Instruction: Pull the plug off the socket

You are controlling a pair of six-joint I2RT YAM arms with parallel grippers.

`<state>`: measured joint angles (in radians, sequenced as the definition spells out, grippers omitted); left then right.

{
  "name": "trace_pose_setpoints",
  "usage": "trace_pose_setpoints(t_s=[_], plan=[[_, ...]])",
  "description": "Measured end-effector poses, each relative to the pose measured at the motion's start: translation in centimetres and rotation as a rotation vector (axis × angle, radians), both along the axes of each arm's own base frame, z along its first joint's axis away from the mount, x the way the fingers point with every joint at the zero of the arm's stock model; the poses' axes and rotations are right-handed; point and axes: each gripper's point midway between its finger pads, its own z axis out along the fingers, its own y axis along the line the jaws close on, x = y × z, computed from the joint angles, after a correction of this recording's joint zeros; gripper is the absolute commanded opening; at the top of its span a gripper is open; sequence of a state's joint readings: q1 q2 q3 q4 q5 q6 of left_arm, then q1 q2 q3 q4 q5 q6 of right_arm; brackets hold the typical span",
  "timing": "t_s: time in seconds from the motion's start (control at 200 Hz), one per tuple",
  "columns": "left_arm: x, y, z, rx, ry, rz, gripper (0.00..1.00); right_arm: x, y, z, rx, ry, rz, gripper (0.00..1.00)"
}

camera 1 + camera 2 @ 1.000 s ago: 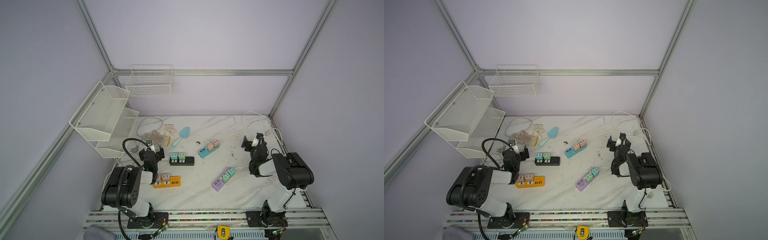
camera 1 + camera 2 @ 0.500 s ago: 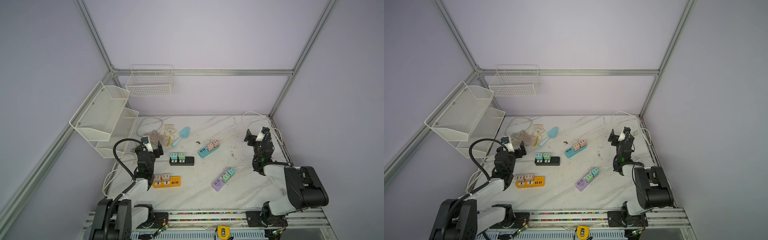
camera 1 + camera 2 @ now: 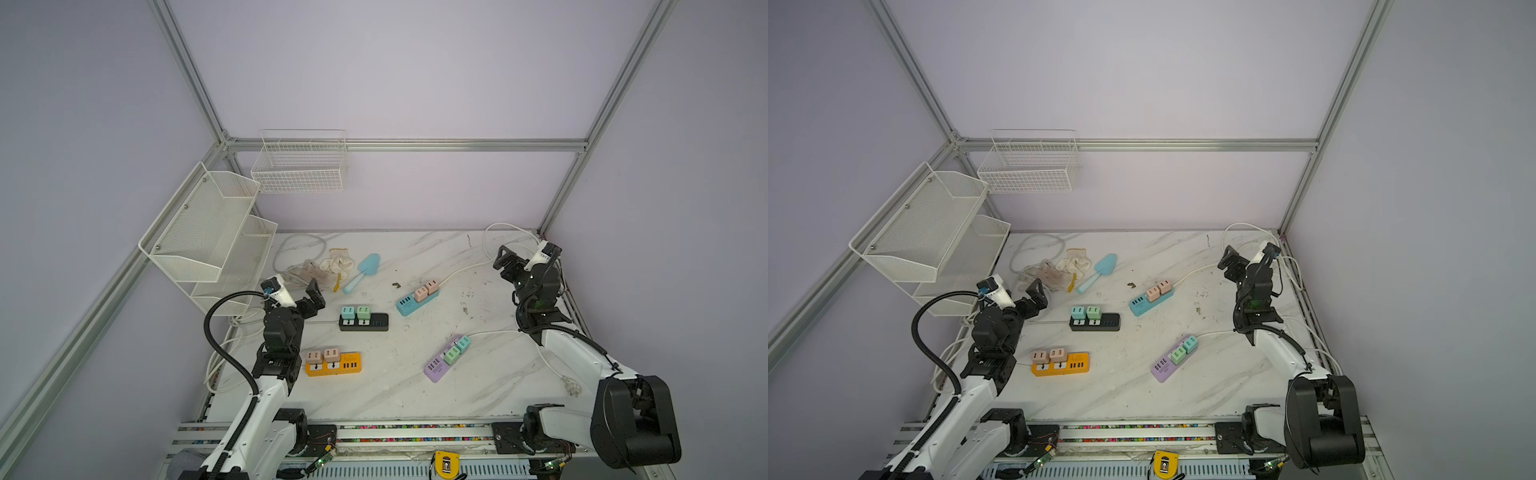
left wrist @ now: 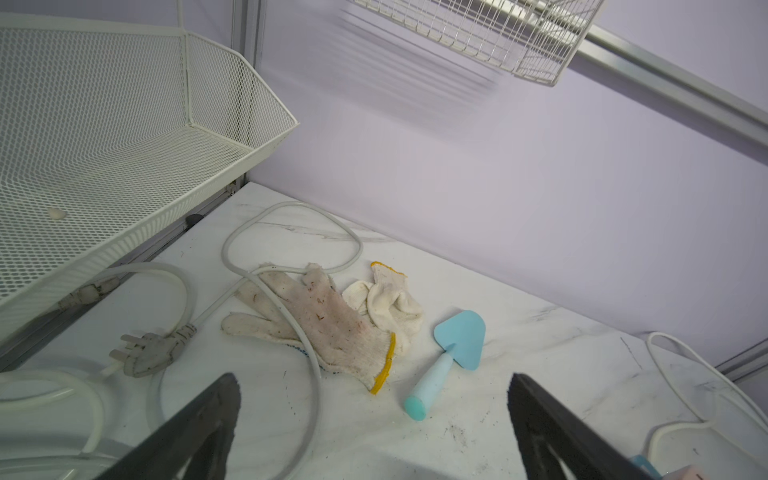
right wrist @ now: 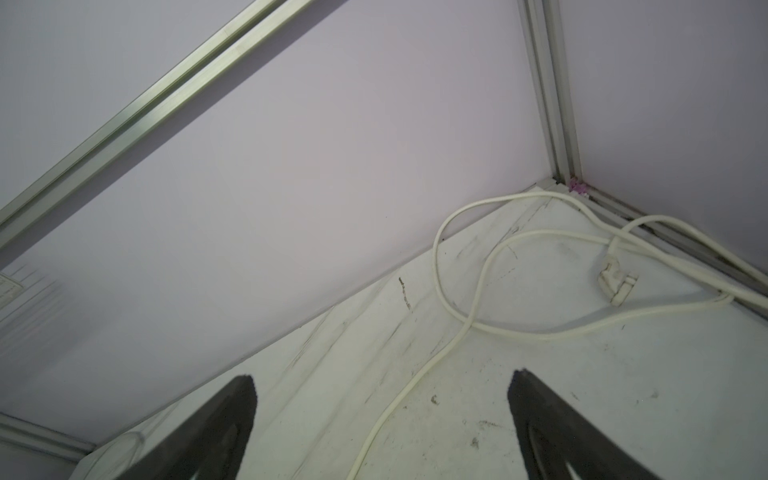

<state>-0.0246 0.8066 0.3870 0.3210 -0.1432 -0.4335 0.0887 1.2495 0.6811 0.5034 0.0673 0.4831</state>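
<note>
Pale lilac walls (image 3: pixel 415 83), aluminium frame posts (image 3: pixel 188 70); white marble tabletop (image 3: pixel 395 395); mesh shelves (image 3: pixel 199 232) left, wire basket (image 3: pixel 299 174) on back wall.

Both top views look down from high above the front edge of the desk (image 3: pixel 395 386), facing the back wall, far enough off to hold both arms; they share nearly the whole scene. The left wrist view sits low and close, looking out through the left claw (image 4: pixel 372 380) at the glove (image 4: pixel 316 320) and scoop (image 4: pixel 459 338), also in both top views. The right wrist view looks past the right claw (image 5: pixel 381 376) into the back right corner, at a white cord (image 5: pixel 434 249).
</note>
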Motion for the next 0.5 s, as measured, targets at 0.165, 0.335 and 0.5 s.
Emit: trace_pose_setpoints(t_s=[0.165,0.335,0.5], plan=[[-0.5,-0.2,-0.5,-0.091,0.047,-0.003,1.0,-0.2,1.1,-1.5,0.048,0.103,0.056,0.97],[-0.4,-3.4,-1.9,-0.155,0.159,-0.168,1.0,-0.5,2.5,-2.5,0.076,0.196,0.131,0.98],[-1.8,-7.3,-2.8,-0.192,0.224,-0.332,1.0,-1.5,3.9,-3.6,0.086,0.276,0.198,0.97]])
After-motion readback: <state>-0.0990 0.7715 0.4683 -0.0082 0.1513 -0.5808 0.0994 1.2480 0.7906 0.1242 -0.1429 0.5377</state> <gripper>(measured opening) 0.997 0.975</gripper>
